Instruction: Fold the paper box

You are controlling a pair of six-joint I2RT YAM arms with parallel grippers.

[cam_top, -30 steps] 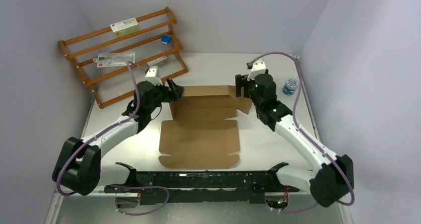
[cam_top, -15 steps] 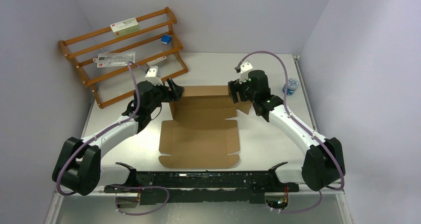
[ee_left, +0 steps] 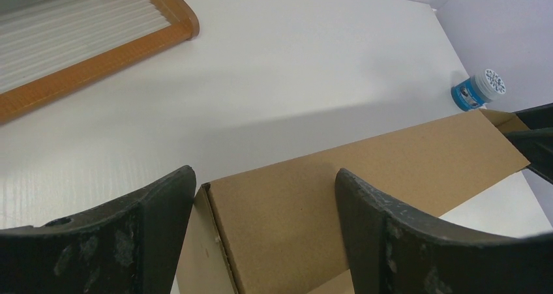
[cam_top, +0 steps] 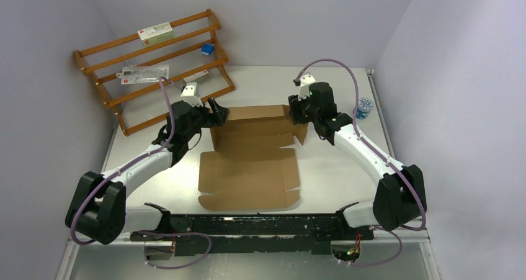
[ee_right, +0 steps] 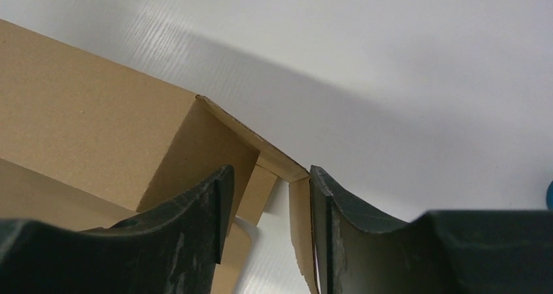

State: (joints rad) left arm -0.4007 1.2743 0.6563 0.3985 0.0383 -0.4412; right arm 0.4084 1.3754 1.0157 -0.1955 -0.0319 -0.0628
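Left black two-finger gripper (ee_left: 264, 176) gaped empty astride the 10 o'clock corner of the plain brown corrugated cardboard box (cam_top: 249, 171) on the white table (cam_top: 316, 180), rear wall raised; right black gripper (ee_right: 267, 173) sat half-closed around its 2 o'clock corner flap, grip unclear

— Left arm (cam_top: 146, 162)?
— Stretched forward and inward from its base, elbow low. The left gripper (cam_top: 217, 113) points toward the middle, its jaws wide apart.
— And the right arm (cam_top: 366, 153)?
— It reaches forward and inward too, mirroring the left. The right gripper (cam_top: 296, 112) faces the other one, with a narrower gap between its fingers (ee_right: 182, 222). Whether they pinch anything, I cannot tell.
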